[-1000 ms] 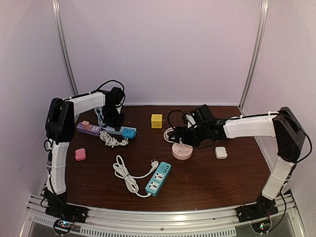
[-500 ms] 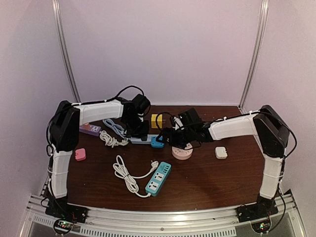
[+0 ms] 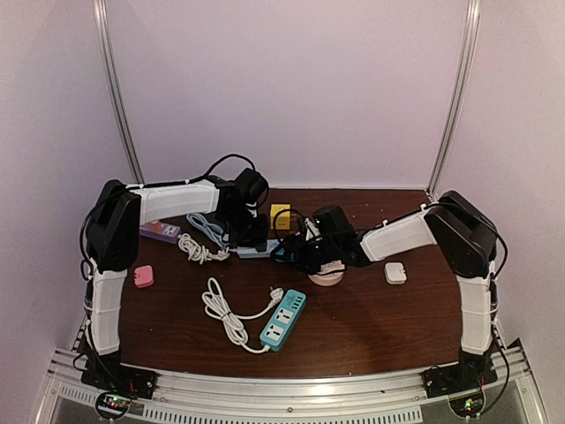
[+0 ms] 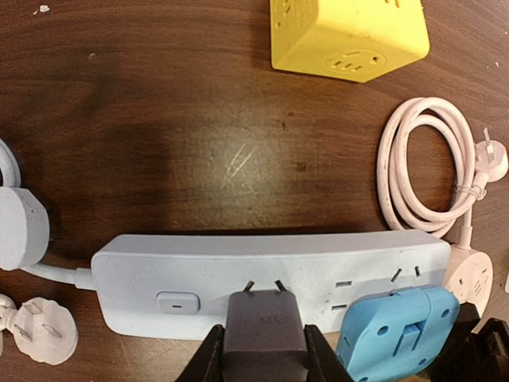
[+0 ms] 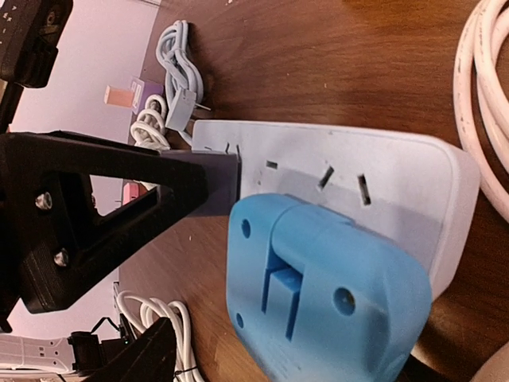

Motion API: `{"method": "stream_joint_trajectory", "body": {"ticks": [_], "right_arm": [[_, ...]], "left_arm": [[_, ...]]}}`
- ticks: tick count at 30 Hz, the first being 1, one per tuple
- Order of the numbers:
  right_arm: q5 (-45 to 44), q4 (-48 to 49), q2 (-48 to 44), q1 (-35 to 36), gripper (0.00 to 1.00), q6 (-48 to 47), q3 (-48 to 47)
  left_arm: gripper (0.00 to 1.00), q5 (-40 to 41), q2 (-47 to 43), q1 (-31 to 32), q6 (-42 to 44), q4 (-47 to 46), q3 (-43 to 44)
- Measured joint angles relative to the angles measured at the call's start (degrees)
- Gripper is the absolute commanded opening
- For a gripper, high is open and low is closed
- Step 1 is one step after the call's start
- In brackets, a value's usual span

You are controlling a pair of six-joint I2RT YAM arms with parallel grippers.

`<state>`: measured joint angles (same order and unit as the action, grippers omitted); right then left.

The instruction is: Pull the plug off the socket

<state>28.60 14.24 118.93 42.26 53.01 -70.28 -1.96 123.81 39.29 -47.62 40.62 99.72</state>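
Note:
A pale grey power strip (image 4: 199,263) lies across the table's middle and also shows in the top view (image 3: 258,253). My left gripper (image 4: 264,354) is shut on a dark grey plug (image 4: 264,322). Two slots of the strip's socket show beside the plug. A blue adapter (image 4: 398,334) sits plugged in at the strip's right end. My right gripper (image 5: 278,366) is open about this adapter (image 5: 318,286). One of its fingers (image 5: 139,358) stands apart from the adapter and the other is hidden. In the top view the left gripper (image 3: 250,240) and right gripper (image 3: 298,254) meet over the strip.
A yellow cube socket (image 3: 280,215) stands just behind the strip. A pink round socket (image 3: 327,276) with its coiled cable (image 4: 421,167) lies to the right. A teal strip (image 3: 283,320), a white cable (image 3: 225,309), a purple strip (image 3: 159,231), a pink adapter (image 3: 143,276) and a white adapter (image 3: 395,273) lie around.
My left gripper moved right from the table's left to the middle, the grey strip with it. My right gripper moved left up to the blue adapter.

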Motion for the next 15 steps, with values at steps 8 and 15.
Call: {"method": "stream_joint_trajectory", "body": {"ticks": [8,15], "right_arm": [[0.6,8.0,2.9,0.0,0.60,5.5,0.5],[1.0,14.5,3.3,0.0,0.49,9.6,1.2]], "left_arm": [[0.16,-0.3,-0.1,-0.3,0.1,0.0,-0.1],[0.16,-1.9,-1.7,-1.4,0.1,-1.8,-2.5]]}}
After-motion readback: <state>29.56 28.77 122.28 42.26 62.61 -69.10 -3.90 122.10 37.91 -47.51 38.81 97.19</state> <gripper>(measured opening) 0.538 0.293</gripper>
